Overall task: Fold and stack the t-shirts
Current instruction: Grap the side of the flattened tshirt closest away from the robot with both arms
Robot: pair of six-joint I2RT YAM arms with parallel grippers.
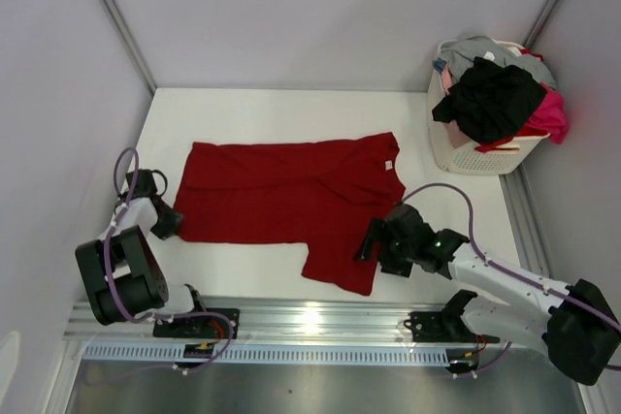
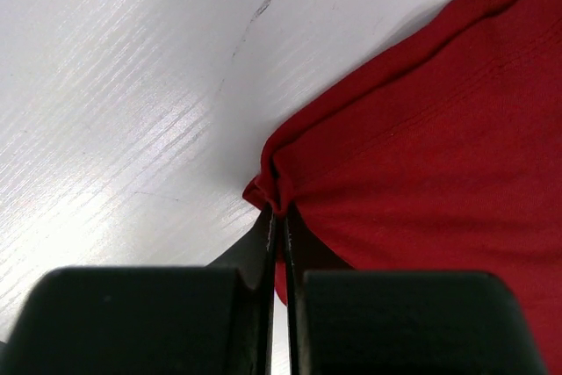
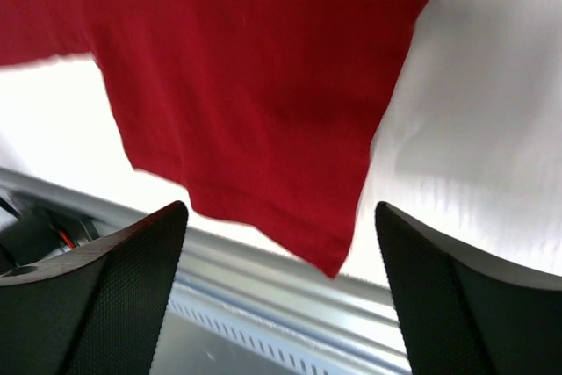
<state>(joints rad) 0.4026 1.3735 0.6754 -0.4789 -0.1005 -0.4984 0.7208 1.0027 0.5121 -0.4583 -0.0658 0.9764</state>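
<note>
I count one dark red t-shirt [image 1: 281, 196] spread flat on the white table [image 1: 243, 113]. One white basket [image 1: 466, 157] sits at the far right corner, and in its heap I make out three more: one black garment [image 1: 490, 99], one pink garment [image 1: 551, 118] and one grey garment [image 1: 475, 46]. My left gripper [image 2: 279, 217] is clenched on the shirt's near left corner, bunching the cloth, while my right gripper [image 3: 279, 217] is spread wide over the near sleeve hem, grasping nothing.

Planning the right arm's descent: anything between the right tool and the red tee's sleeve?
Nothing visible. The right tool hangs open directly over the near sleeve of the red tee, with only cloth and table below. The laundry basket sits off at the far right corner, out of the way.
</note>
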